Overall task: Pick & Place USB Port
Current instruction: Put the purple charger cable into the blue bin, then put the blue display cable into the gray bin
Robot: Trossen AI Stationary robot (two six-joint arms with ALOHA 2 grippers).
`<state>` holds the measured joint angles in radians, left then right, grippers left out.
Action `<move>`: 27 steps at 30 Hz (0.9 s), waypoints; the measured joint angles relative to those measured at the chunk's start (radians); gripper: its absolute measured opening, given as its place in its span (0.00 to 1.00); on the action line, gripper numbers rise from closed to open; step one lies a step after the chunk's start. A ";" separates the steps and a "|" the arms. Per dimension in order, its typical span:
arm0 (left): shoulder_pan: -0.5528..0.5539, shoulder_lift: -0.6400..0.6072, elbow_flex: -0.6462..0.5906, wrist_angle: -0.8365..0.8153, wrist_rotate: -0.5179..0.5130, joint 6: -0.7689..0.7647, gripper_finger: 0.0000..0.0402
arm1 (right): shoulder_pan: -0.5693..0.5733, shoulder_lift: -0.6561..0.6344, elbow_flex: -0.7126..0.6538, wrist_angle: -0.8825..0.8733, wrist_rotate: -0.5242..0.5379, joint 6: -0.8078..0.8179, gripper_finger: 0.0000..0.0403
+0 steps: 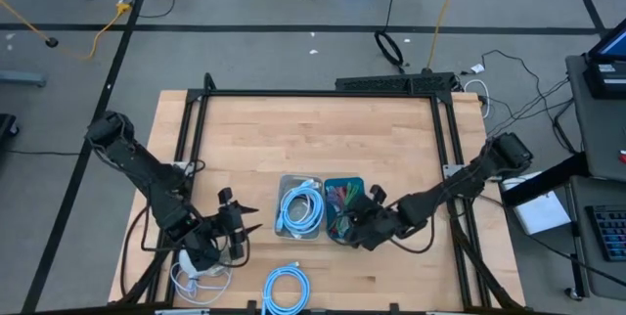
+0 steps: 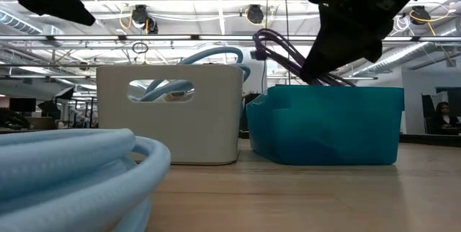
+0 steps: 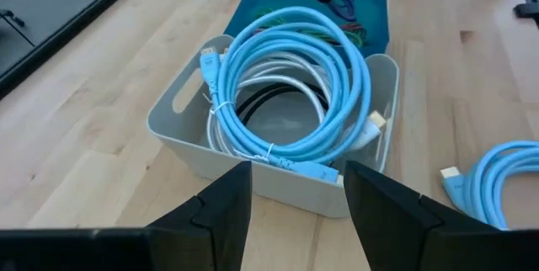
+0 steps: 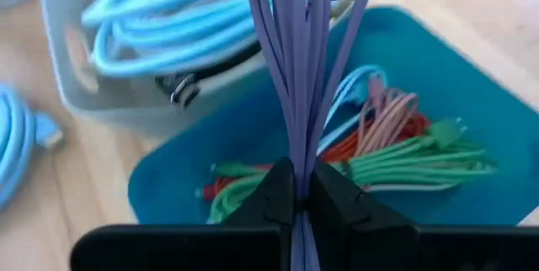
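My right gripper [image 1: 357, 219] hangs over the teal bin [image 1: 344, 184], shut on a bundle of purple cable [image 4: 295, 69]. In the low view the purple loops [image 2: 277, 50] stick up above the bin's rim [image 2: 331, 91]. Green, red and pink cables [image 4: 404, 157] lie on the teal bin's floor. Beside it, the white bin [image 1: 300, 179] holds coiled light blue cable [image 3: 295, 77] over a white and a black one. My left gripper [image 3: 295, 199] stands open near the white bin's near-left side, nothing between its fingers. My right gripper pinches several strands of the purple cable [image 4: 296, 149] side by side between its two fingers [image 4: 274, 191]. The fingers slant down from the table's right. The strands run on past the fingertips, lifted above the teal bin's floor; their far end is out of frame.
A loose coil of light blue cable [image 1: 284, 291] lies at the table's near edge, with its plug [image 3: 450, 174] toward the white bin. A white cable [image 1: 201, 278] lies under my left arm. The far half of the table [image 1: 313, 134] is bare wood.
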<state>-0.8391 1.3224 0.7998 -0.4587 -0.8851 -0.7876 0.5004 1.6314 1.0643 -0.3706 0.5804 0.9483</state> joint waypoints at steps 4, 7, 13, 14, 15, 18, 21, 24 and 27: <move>-0.015 0.000 0.000 0.000 -0.030 -0.001 0.48 | 0.005 -0.003 0.000 -0.049 0.023 0.054 0.02; -0.014 0.000 0.000 0.000 -0.035 -0.001 0.48 | 0.005 -0.004 0.001 -0.095 -0.006 0.104 0.02; -0.014 0.000 0.000 0.000 -0.036 -0.001 0.48 | 0.005 -0.012 0.001 -0.121 -0.010 0.069 0.09; -0.014 0.000 0.000 0.000 -0.036 -0.001 0.48 | 0.005 -0.019 0.001 -0.112 -0.017 0.045 0.12; -0.014 0.000 0.000 0.000 -0.036 -0.001 0.48 | 0.005 -0.022 0.001 -0.100 -0.036 0.025 0.14; -0.014 0.000 0.000 0.000 -0.036 0.000 0.48 | -0.001 -0.031 0.002 -0.081 -0.087 -0.029 0.19; -0.014 0.000 0.000 0.000 -0.035 0.000 0.48 | -0.009 -0.038 0.002 -0.055 -0.110 -0.065 0.21; -0.014 0.000 0.000 -0.001 -0.035 0.000 0.47 | -0.011 -0.040 0.002 -0.062 -0.108 -0.071 0.23; -0.014 0.000 0.000 0.000 -0.036 0.001 0.47 | -0.016 -0.044 0.002 -0.060 -0.089 -0.072 0.24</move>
<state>-0.8536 1.3222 0.7998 -0.4587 -0.9207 -0.7864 0.4839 1.5879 1.0660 -0.4302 0.4914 0.8761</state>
